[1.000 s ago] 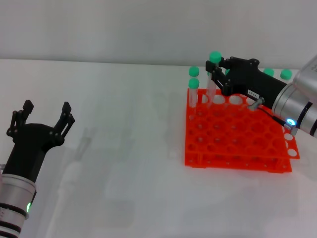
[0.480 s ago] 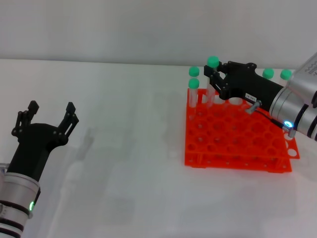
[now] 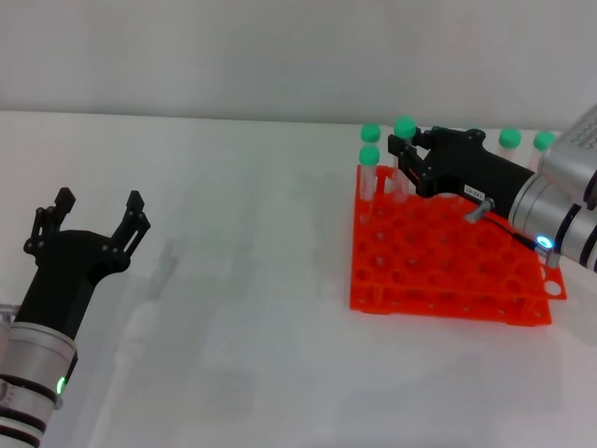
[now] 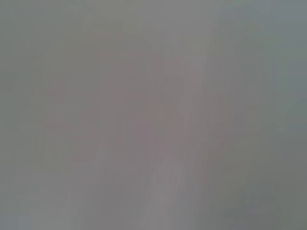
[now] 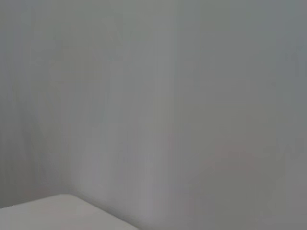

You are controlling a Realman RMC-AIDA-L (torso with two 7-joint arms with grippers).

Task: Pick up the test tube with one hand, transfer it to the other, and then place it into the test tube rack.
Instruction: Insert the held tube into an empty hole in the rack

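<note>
Test tube (image 3: 402, 154) clenched upright in the right gripper (image 3: 407, 157) over the test tube rack (image 3: 448, 261); misalignment could jam it against a hole's rim; left gripper (image 3: 91, 220) spread, empty

Bright, even light in head view; both wrist views blank grey blur.
Table (image 3: 280, 280) near-white, slightly washed out; soft faint shadows beside rack (image 3: 448, 271) and at centre-left of frame; no hard glare; wrist views w/o any focus, only vague pale patch at lower left of right wrist view.
</note>
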